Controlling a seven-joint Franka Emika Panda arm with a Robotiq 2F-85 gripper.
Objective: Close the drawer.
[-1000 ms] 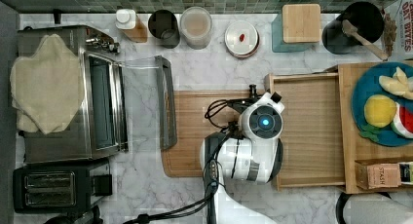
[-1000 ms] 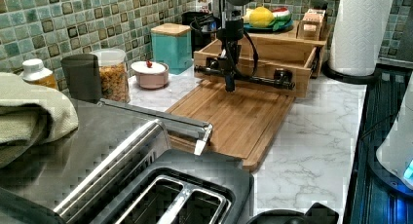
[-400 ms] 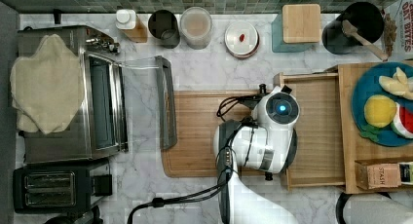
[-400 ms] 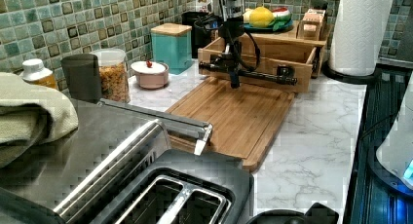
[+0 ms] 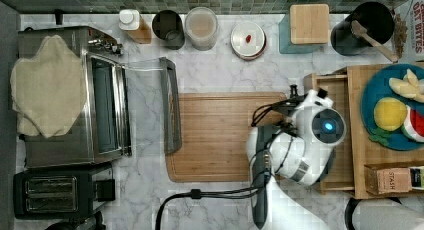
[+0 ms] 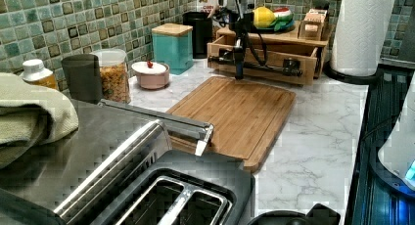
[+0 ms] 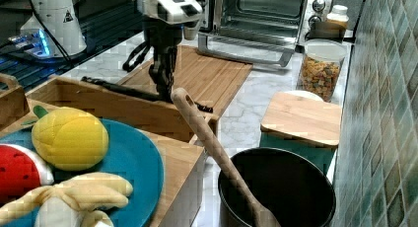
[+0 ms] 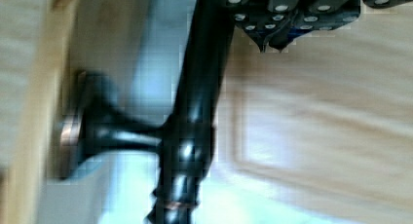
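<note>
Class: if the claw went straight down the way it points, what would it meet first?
Probably the wooden board's edge near the drawer; the drawer's black handle bar lies right beside the claw. Depth is uncertain.

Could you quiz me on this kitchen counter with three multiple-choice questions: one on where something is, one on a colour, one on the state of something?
1. The gripper is at:
A the drawer front
B the toaster
C the paper towel roll

2. The plate under the toy fruit is:
A red
B blue
C white

3. The toaster oven door is:
A shut
B open, folded down
C removed

Answers: 1 A, the gripper hangs at the black handle bar; 2 B, blue shows around the fruit; 3 B, the glass door lies flat over the counter.
</note>
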